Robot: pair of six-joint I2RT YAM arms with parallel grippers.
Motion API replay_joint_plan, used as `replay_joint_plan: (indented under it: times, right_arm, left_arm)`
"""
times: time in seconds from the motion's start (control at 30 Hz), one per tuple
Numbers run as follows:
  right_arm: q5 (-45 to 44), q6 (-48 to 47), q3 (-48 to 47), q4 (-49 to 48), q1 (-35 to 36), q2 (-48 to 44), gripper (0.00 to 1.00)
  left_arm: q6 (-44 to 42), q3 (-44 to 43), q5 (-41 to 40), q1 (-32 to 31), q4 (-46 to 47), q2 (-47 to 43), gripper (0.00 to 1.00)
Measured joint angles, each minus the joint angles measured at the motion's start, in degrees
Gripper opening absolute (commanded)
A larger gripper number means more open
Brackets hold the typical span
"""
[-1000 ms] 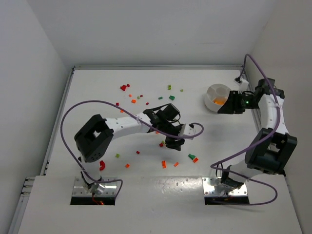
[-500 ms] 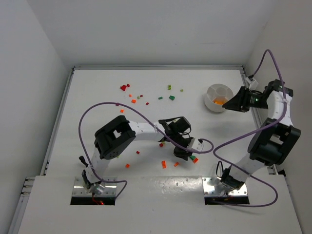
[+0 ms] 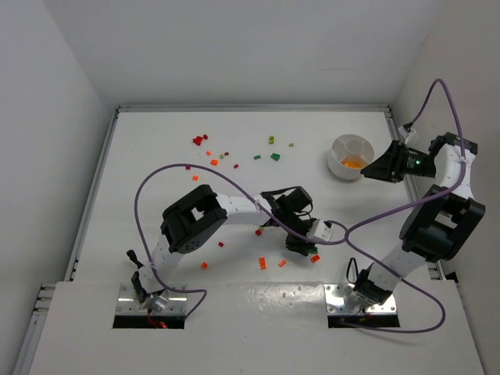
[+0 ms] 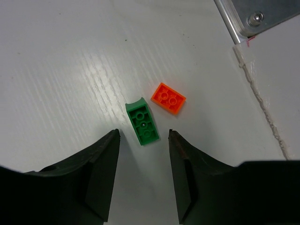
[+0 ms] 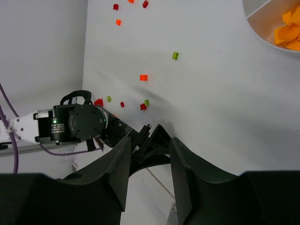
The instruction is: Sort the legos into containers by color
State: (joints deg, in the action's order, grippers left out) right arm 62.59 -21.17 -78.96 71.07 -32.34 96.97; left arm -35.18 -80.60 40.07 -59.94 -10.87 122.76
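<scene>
Near edge: a seam (image 4: 260,104) in the table's front strip and a bolted metal plate (image 4: 255,14) run just right of the work spot. That side looks tight, with freer room to the left and ahead.
Left gripper (image 4: 142,137): fingers apart, nothing held, tips low and flanking the near end of the green brick.
Green brick (image 4: 143,123): hollow underside up on the table, lying lengthwise along the gap between the fingers.
Orange brick (image 4: 168,98): just beside the green one's far corner, perhaps touching.
Step in hand: likely the green pickup. It is best done by dropping straight down and closing across the narrow sides, short of the orange piece.
Loose legos (image 3: 201,141): red, orange and green, scattered from mid-table to the far left.
Dish (image 3: 349,156): far right, near the wall, with orange pieces in one compartment.
Right gripper (image 3: 387,166): just beside the dish, fingers apart and empty. A delivery from the left should have the clearer path.
</scene>
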Motion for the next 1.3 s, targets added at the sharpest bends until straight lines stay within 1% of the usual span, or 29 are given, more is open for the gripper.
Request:
replay_joint_plan:
  times: [0.17, 0.27, 0.47, 0.5, 0.6, 0.73, 0.8, 0.87, 0.9, 1.03, 1.17, 1.27, 1.3]
  right_arm:
    - [0.6, -1.9, 0.0, 2.1, -0.6, 0.3, 0.39]
    - [0.7, -2.9, 0.0, 3.0, -1.0, 0.6, 0.39]
    - [0.8, -4.5, 0.0, 4.5, -1.7, 1.0, 0.39]
    - [0.9, -4.8, 0.0, 4.7, -1.7, 1.0, 0.39]
    - [1.2, -5.6, 0.0, 5.4, -2.0, 1.1, 0.39]
    - [2.8, -7.3, 0.7, 5.8, -2.3, 1.1, 0.39]
    - [3.9, -8.5, 1.9, 5.9, -2.3, 1.1, 0.39]
    - [4.9, -10.2, 3.4, 6.0, -1.7, 1.0, 0.39]
    - [5.3, -10.8, 4.0, 6.1, -1.3, 1.0, 0.39]
    - [6.4, -13.5, 4.4, 6.2, 2.0, 1.0, 0.33]
    - [5.6, -15.8, 3.1, 6.3, 9.2, 1.0, 0.32]
    - [4.6, -17.0, -0.5, 6.5, 17.8, 1.5, 0.32]
    - [4.4, -17.4, -2.3, 6.6, 20.6, 1.9, 0.34]
  left_arm:
    - [1.7, -1.7, -0.1, -0.1, 0.5, 1.2, 0.52]
    - [3.0, -3.1, -0.3, -0.2, 0.7, 2.2, 0.47]
    - [5.2, -3.6, -1.6, -0.9, 1.2, 2.5, 0.28]
    - [5.5, -3.6, -1.8, -1.1, 1.2, 2.5, 0.23]
    - [6.4, -3.3, -1.9, -1.1, 1.9, 2.5, 0.18]
    - [8.6, 0.2, -1.9, 0.2, 3.0, 0.3, 0.14]
    - [10.3, 2.8, -2.2, 2.3, 2.8, -1.9, 0.14]
    - [12.3, 5.0, -1.7, 5.7, 2.3, -4.5, 0.13]
    - [13.6, 5.7, -1.4, 7.9, 2.2, -5.7, 0.13]
    - [19.2, 6.3, 1.7, 17.9, 2.4, -12.1, 0.13]
    - [26.7, 5.8, 6.7, 25.6, 3.1, -18.4, 0.13]
    - [32.5, 4.5, 11.6, 27.9, 4.7, -19.8, 0.13]
    - [34.2, 4.4, 12.9, 28.4, 5.3, -20.0, 0.13]
